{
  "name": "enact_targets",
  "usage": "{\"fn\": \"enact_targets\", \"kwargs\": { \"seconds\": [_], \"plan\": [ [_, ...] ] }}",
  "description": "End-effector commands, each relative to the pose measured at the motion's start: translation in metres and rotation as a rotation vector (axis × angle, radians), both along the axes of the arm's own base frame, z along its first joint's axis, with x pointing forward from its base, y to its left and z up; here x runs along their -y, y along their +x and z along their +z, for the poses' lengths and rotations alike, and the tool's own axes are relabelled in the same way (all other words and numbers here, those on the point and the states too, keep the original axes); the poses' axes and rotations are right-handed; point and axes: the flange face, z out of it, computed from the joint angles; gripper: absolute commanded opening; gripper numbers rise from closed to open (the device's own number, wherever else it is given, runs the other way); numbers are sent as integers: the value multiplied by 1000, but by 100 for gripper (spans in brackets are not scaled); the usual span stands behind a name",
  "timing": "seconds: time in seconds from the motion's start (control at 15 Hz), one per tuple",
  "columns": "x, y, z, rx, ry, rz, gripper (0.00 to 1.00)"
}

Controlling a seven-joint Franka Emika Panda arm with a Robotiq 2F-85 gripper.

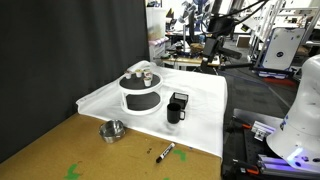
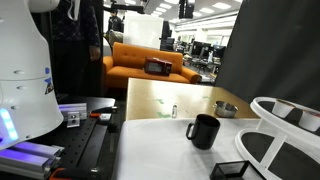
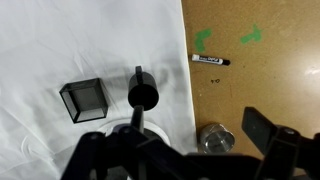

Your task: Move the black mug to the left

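The black mug [image 1: 175, 113] stands upright on the white cloth [image 1: 205, 95], next to the large round white-and-black container [image 1: 140, 95]. It also shows in an exterior view [image 2: 204, 130]. In the wrist view I look down into the mug [image 3: 142, 96], with its handle pointing to the top of the picture. My gripper [image 3: 170, 138] is open and empty, high above the table. The mug lies just above the tip of its left finger in the picture. The gripper shows in the first exterior view.
A small open black box [image 3: 84, 100] sits beside the mug on the cloth. A silver metal bowl [image 3: 213, 138] and a black marker [image 3: 208, 61] lie on the bare wooden table [image 3: 260, 85]. The robot base [image 1: 300, 120] stands at the table's edge.
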Motion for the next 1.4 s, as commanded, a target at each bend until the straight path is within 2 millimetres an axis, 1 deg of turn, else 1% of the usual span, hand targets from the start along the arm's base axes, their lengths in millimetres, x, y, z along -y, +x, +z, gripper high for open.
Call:
{"fn": "enact_targets", "kwargs": {
  "seconds": [0.0, 0.2, 0.4, 0.53, 0.87, 0.93, 1.0, 1.07, 1.13, 1.33],
  "plan": [
    [16, 37, -34, -4, -1, 23, 100],
    [23, 65, -71, -26, -1, 21, 100],
    [23, 86, -105, -51, -13, 20, 100],
    [23, 94, -124, -78, -25, 15, 100],
    [32, 101, -178, -181, -23, 21, 100],
    [34, 102, -186, -202, -17, 26, 100],
    [32, 98, -189, -241, -11, 45, 100],
    [30, 94, -188, -213, -20, 18, 100],
    [30, 94, -193, -224, -20, 26, 100],
    [30, 97, -192, -224, -21, 30, 100]
  ]
}}
